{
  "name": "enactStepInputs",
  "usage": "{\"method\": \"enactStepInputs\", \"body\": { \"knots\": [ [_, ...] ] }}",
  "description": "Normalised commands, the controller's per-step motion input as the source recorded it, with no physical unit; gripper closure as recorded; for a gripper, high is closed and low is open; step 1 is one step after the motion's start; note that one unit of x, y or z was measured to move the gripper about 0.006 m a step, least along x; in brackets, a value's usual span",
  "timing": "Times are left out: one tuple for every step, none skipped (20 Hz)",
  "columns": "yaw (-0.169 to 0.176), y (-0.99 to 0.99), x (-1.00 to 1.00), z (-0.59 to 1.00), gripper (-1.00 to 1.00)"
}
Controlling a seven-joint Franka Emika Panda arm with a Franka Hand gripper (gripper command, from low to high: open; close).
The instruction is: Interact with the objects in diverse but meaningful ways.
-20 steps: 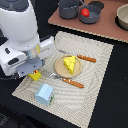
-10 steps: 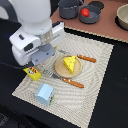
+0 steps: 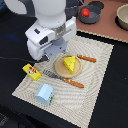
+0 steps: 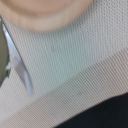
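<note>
1. Over the last second your arm [image 3: 50,30] has swung toward the exterior view's right and farther back. It no longer covers the yellow packet [image 3: 31,72] and now hangs over the far left part of the placemat [image 3: 100,65], just beside the round plate [image 3: 60,70].
2. Your fingers are open, though the arm's white body hides them in the exterior view; the wrist view shows woven mat, a curve of the plate's rim [image 4: 42,17] and a blurred metal strip.
3. The cheese wedge [image 3: 70,64] sits on the plate, with a utensil [image 3: 86,58] on its far side and another [image 3: 62,79] on its near side.
4. The packet lies at the mat's left edge, and the light blue carton [image 3: 45,94] is on its side near the near corner.
5. The tomato [image 3: 85,12] rests in the grey saucepan [image 3: 92,17], well apart at the far right.
6. Judging by this shift, the packet has been left alone and the cheese looks like your nearest candidate.
</note>
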Motion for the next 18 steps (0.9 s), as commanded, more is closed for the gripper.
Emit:
{"method": "enactStepInputs", "body": {
  "knots": [
    [-0.147, 0.00, 0.79, 0.07, -1.00],
    [-0.144, 0.00, 0.76, 0.06, -1.00],
    [-0.138, 0.03, 0.73, 0.07, -1.00],
    [-0.137, 0.11, 0.70, 0.12, -1.00],
    [-0.130, 0.19, 0.64, 0.24, -1.00],
    [-0.112, 0.23, 0.67, 0.36, -1.00],
    [-0.109, 0.26, 0.65, 0.43, -1.00],
    [-0.103, 0.29, 0.64, 0.48, -1.00],
    [-0.100, 0.29, 0.64, 0.47, -1.00],
    [-0.099, 0.33, 0.61, 0.47, -1.00],
    [-0.100, 0.34, 0.58, 0.43, -1.00],
    [-0.096, 0.35, 0.54, 0.41, -1.00],
    [-0.091, 0.31, 0.49, 0.33, -1.00],
    [-0.074, 0.27, 0.38, 0.22, -1.00],
    [-0.039, 0.25, 0.30, 0.12, -1.00],
    [-0.003, 0.22, 0.29, 0.08, -1.00],
    [0.000, 0.23, 0.29, 0.05, -1.00],
    [0.000, 0.18, 0.30, 0.00, -1.00]
  ]
}}
